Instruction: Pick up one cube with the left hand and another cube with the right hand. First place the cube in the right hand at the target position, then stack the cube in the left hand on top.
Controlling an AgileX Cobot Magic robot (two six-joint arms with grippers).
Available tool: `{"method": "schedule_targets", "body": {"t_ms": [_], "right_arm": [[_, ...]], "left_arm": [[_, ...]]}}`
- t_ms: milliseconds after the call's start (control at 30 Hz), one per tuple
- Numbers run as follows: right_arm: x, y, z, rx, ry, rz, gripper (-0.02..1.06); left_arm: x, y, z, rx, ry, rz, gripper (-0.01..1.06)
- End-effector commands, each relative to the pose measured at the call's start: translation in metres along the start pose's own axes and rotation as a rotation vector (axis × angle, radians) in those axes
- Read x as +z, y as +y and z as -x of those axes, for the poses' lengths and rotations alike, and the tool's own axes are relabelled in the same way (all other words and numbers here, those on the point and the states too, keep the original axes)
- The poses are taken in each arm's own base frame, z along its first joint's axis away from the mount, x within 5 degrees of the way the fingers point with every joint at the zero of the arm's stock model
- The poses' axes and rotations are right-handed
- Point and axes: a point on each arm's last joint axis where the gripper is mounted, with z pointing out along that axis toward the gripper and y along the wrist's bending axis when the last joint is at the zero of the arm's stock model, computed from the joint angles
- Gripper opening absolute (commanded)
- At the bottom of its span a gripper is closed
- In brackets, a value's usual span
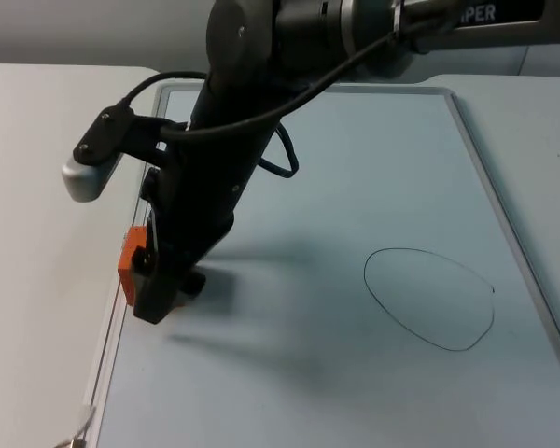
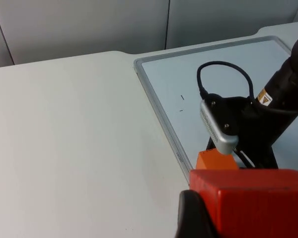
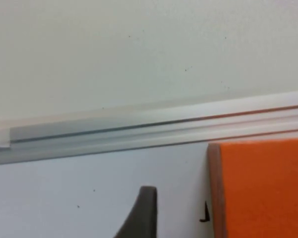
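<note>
Right tool [image 1: 163, 285] is reaching far across from the right side and is hanging low at the left edge of the pale blue mat [image 1: 355, 187], right down at the surface. Its fingers are sitting around an orange cube [image 1: 131, 257] that is resting just inside the mat's raised border; how tightly they are closing on it I cannot tell. In the right wrist view the orange cube [image 3: 260, 188] is looming large beside a dark fingertip, with the mat's grey border strip [image 3: 149, 129] running past it.

Left tool [image 2: 198, 223] is hovering off the mat over the white counter [image 2: 64, 148], and it is gripping a red cube [image 2: 253, 203], fingers closed on it. From there the orange cube [image 2: 216, 159] is peeking out beneath the right arm, at the mat's edge.

Further right on the mat, a thin drawn oval [image 1: 429, 299] is marking the target spot, well apart from both cubes.
</note>
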Motion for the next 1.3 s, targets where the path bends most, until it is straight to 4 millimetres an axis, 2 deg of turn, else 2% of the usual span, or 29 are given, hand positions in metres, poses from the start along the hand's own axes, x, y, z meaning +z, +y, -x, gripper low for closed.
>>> {"method": "schedule_targets", "body": {"t_ms": [0,67,100,233,267,367,433,467,533,600,633,733,767,800,833,867,933,967,1033,1100,1267], "right_arm": [[-0.001,-0.001,0.003,-0.007,-0.016,-0.006,0.76],[-0.001,-0.001,0.003,-0.005,-0.016,-0.006,0.64],[-0.001,-0.001,0.003,-0.005,-0.016,-0.006,0.64],[-0.004,0.000,0.003,0.019,-0.012,-0.001,0.29],[-0.004,0.000,0.003,0.019,-0.012,-0.001,0.29],[-0.021,0.002,0.002,-0.001,0.049,-0.011,0.00],[-0.047,0.003,0.006,-0.013,0.076,-0.052,0.00],[-0.047,0.003,0.006,-0.013,0.076,-0.052,0.00],[-0.083,0.005,0.014,0.009,0.054,-0.125,0.00],[-0.129,0.013,0.023,0.014,0.000,-0.190,0.00],[-0.129,0.013,0.023,0.014,0.000,-0.190,0.00],[-0.203,0.032,0.033,0.059,-0.117,-0.284,0.00],[-0.236,0.043,0.033,0.096,-0.163,-0.329,0.00],[-0.236,0.043,0.033,0.096,-0.163,-0.329,0.00],[-0.247,0.047,0.032,0.104,-0.177,-0.338,0.00],[-0.279,0.061,0.028,0.152,-0.207,-0.357,0.00],[-0.312,0.077,0.019,0.179,-0.217,-0.391,0.00],[-0.312,0.077,0.019,0.179,-0.217,-0.391,0.00],[-0.342,0.092,0.011,0.236,-0.259,-0.431,0.00],[-0.361,0.102,0.003,0.269,-0.268,-0.464,0.00],[-0.379,0.112,-0.007,0.340,-0.320,-0.470,0.00]], "left_arm": [[-0.001,-0.001,0.000,-0.005,-0.018,-0.013,0.19],[-0.001,-0.001,0.000,-0.005,-0.018,-0.013,0.19],[-0.001,-0.001,0.000,-0.005,-0.018,-0.013,0.19],[-0.001,-0.001,0.000,-0.005,-0.018,-0.013,0.19],[-0.001,-0.001,0.000,-0.005,-0.018,-0.013,0.19],[-0.001,-0.001,0.000,-0.005,-0.018,-0.013,0.19],[-0.001,-0.001,0.000,-0.005,-0.018,-0.013,0.19],[-0.001,-0.001,0.000,-0.005,-0.018,-0.013,0.19],[-0.001,-0.001,0.000,-0.006,-0.018,-0.015,0.19],[-0.001,-0.001,0.000,-0.008,-0.018,-0.017,0.19],[-0.001,-0.001,0.000,-0.008,-0.018,-0.017,0.19],[-0.001,0.000,0.000,0.001,-0.019,-0.004,0.19],[-0.001,0.001,0.000,0.006,-0.019,0.002,0.19],[-0.001,0.001,0.000,0.006,-0.019,0.002,0.19],[-0.001,0.001,0.000,0.007,-0.019,0.004,0.19],[-0.001,0.001,0.000,0.010,-0.020,0.008,0.19],[-0.001,0.001,0.000,0.010,-0.020,0.008,0.19],[-0.001,0.001,0.000,0.010,-0.020,0.008,0.19],[-0.001,0.001,0.000,0.010,-0.020,0.008,0.19],[-0.001,0.001,0.000,0.010,-0.020,0.008,0.19],[-0.001,0.002,0.000,0.016,-0.020,0.013,0.19]]}}
